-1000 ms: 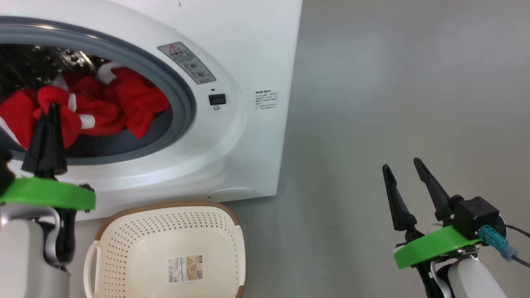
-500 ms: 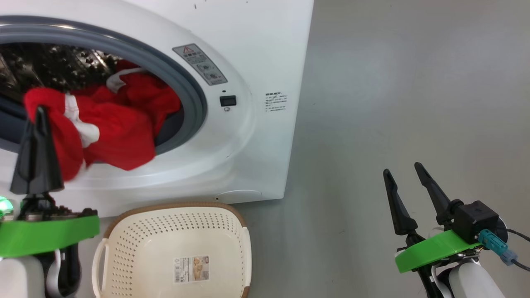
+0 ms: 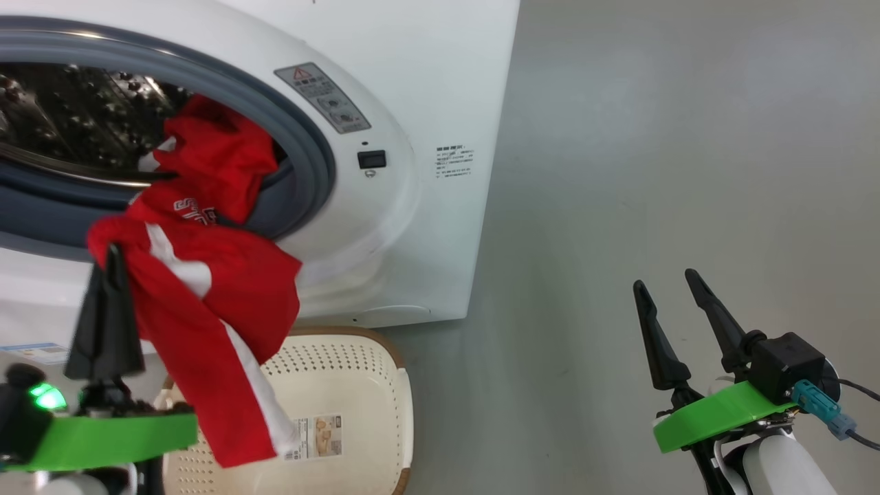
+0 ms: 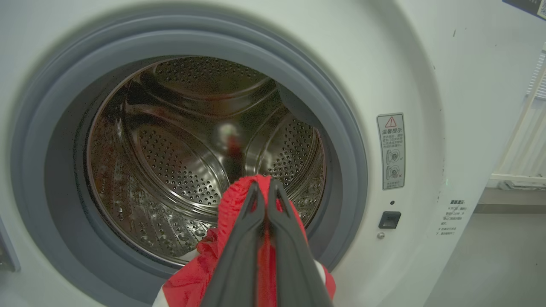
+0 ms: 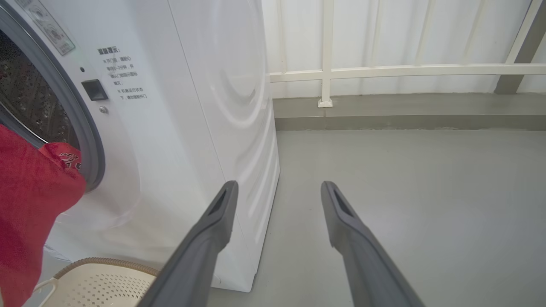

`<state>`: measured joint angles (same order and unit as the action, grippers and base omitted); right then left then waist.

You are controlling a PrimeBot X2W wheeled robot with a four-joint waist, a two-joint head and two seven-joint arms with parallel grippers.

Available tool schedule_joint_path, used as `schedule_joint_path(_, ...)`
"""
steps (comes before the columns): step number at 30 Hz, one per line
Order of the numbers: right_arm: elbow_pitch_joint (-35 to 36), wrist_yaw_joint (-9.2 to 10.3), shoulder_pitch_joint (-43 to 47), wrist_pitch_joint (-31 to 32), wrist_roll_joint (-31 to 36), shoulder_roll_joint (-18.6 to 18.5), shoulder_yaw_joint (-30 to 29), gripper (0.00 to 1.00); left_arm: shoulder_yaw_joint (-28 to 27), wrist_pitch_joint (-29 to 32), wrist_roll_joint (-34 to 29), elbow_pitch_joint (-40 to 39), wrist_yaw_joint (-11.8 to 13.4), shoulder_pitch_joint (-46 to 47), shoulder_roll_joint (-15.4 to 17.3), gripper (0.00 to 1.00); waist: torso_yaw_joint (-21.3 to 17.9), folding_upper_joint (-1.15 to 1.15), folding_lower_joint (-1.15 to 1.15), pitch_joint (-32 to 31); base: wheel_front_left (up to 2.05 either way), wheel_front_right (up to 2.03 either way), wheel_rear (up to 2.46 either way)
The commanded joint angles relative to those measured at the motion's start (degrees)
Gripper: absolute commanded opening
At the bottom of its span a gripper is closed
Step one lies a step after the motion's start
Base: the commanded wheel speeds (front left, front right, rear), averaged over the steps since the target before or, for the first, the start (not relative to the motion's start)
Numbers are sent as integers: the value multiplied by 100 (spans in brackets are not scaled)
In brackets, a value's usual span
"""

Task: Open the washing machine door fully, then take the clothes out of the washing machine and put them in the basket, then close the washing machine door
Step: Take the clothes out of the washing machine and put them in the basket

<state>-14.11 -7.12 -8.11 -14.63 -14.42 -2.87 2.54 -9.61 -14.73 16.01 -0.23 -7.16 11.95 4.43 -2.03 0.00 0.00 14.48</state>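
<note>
My left gripper is shut on the red clothes in front of the white washing machine. The held fabric hangs down over the left part of the cream basket, and more red cloth trails back over the grey gasket into the opening. In the left wrist view the gripper pinches the clothes before the steel drum. My right gripper stands open and holds nothing, off to the right over the floor. The washing machine door is out of view.
Grey floor stretches to the right of the machine. A white railing runs along the wall behind it. The basket stands on the floor right below the machine's front.
My left gripper has drawn back out of the drum with the red clothes, which now hang outside above the basket. The right gripper has stayed put.
</note>
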Motion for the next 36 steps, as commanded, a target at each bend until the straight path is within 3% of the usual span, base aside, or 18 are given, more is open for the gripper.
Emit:
schedule_joint_path(1,142,-36,-114,-37,39,0,135,100,-139,-27,-38,111,-29,-102,54,0,-36,0,0,65,0,0,0)
schedule_joint_path(10,157,-36,-204,-37,54,0,130,100,-37,-27,-98,1049,-31,-132,-29,0,-84,0,0,227,0,0,0)
schedule_joint_path(20,184,-36,-365,-37,4,0,213,100,12,-27,-229,2332,-32,76,65,0,-185,0,0,526,0,0,0)
schedule_joint_path(36,255,-36,-547,-37,-41,0,283,100,563,-27,-203,4425,-33,644,299,0,-353,0,0,982,0,0,0)
